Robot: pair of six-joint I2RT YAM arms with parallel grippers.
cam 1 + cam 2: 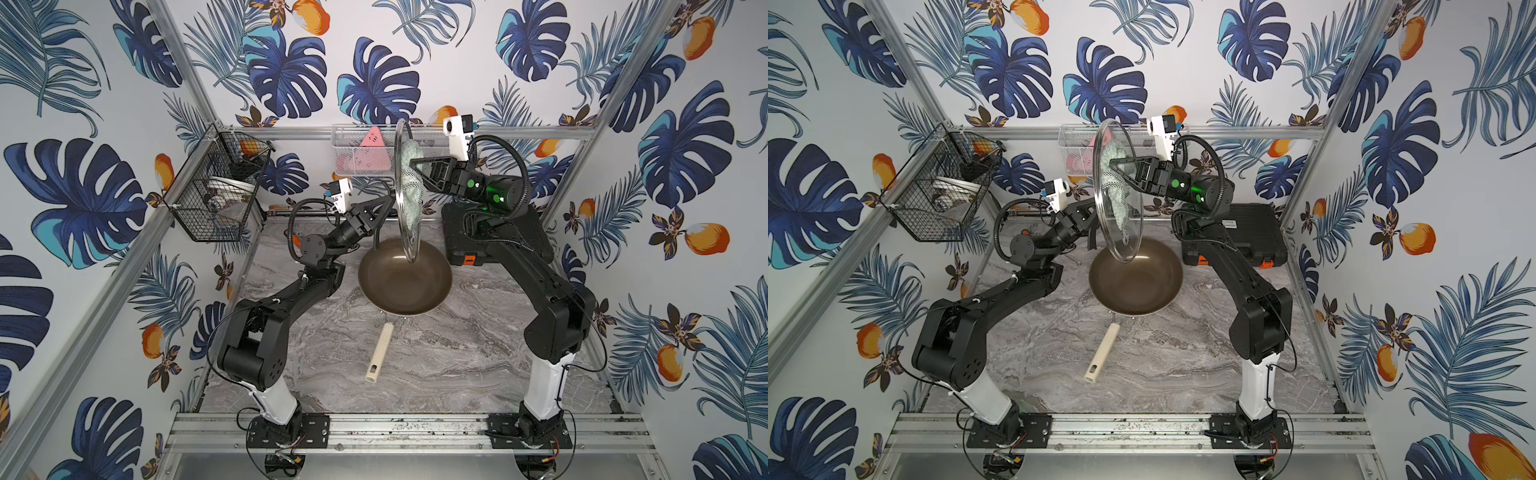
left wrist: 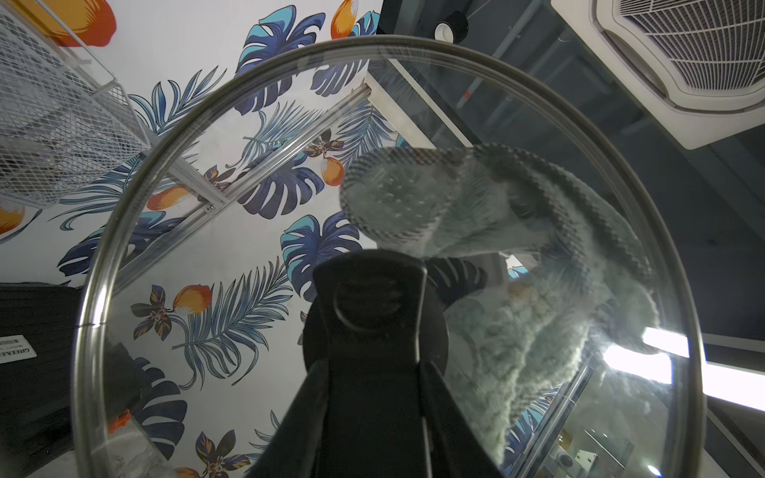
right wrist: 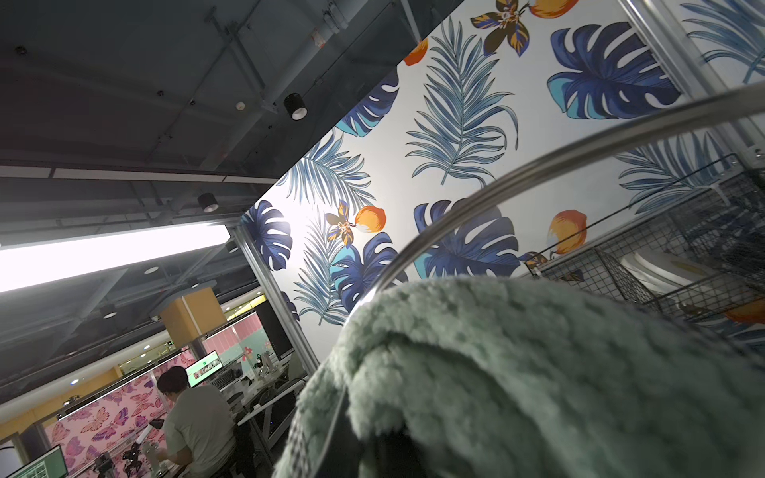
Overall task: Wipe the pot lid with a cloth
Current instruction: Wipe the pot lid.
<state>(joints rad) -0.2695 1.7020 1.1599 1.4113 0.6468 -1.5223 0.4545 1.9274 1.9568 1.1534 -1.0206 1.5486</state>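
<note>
Two top views, then the wrist views. Step in hand: wiping the lid's inner face.

Top views. In both top views the pot lid (image 1: 401, 224) (image 1: 1133, 216) stands nearly upright on edge in the air. It hangs above the far rim of the frying pan (image 1: 405, 286), which lies on the table (image 1: 457, 353) toward its far edge, about midway between the left and right edges. The left gripper (image 1: 390, 200) meets the lid from the handle side. The right gripper (image 1: 412, 167) comes from the opposite side, fingers together on the bunched cloth (image 1: 415, 195) (image 1: 1119, 199). The cloth lies against the upper half of the glass, with one corner hanging free.

Left wrist view. The fingers (image 2: 304, 418) are clamped on the black handle (image 2: 372, 298) at the lid's centre. Through the glass the cloth (image 2: 517, 331) shows flattened against the far face, beside the handle and reaching toward the rim.

Right wrist view. The cloth (image 3: 538, 372) fills the foreground and hides the fingers; the lid's rim (image 3: 496, 184) arcs just behind it.

Judgement. Wiping appears under way, with much of the glass not covered by the cloth. The next move calls for sliding the cloth across the glass under light, steady pressure. Meanwhile the left arm holds the lid firm — or turns it to offer fresh glass — so that the handle does not twist in the grip.
</note>
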